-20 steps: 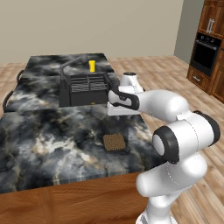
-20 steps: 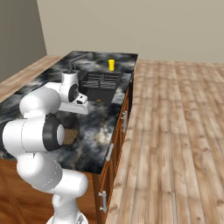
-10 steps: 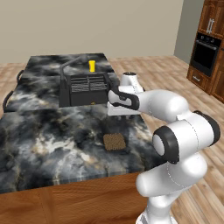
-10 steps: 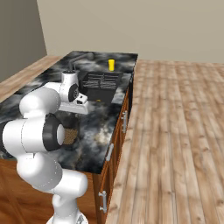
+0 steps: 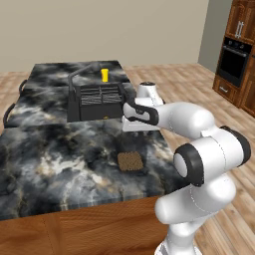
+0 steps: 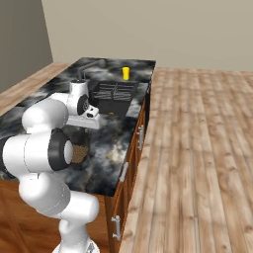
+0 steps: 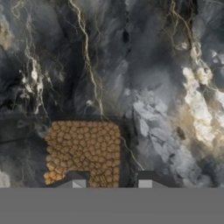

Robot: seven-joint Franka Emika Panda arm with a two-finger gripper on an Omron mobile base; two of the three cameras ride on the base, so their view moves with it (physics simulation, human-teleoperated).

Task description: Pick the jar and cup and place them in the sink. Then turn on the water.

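The jar (image 5: 130, 161) is a brown speckled block on the dark marbled counter, near its front right. My gripper (image 5: 133, 127) hangs above and just behind it, apart from it. In the hand view the jar (image 7: 83, 148) lies below, mostly under the left fingertip (image 7: 76, 181). The gripper (image 7: 111, 183) is open, its jaws fairly narrow with nothing between them. The yellow cup (image 5: 104, 74) stands behind the sink (image 5: 92, 112), a black basin with a grey wire rack (image 5: 99, 94). From the right base view I see the cup (image 6: 126, 73), the sink (image 6: 109, 105), the gripper (image 6: 94, 124) and a bit of the jar (image 6: 79, 153).
A dark faucet (image 5: 82, 69) arches over the sink's far left corner. The counter (image 5: 60, 149) ends close to the right of the jar, above wooden cabinet doors (image 6: 131, 163). Wooden floor lies to the right, with an oven (image 5: 233, 60) far off.
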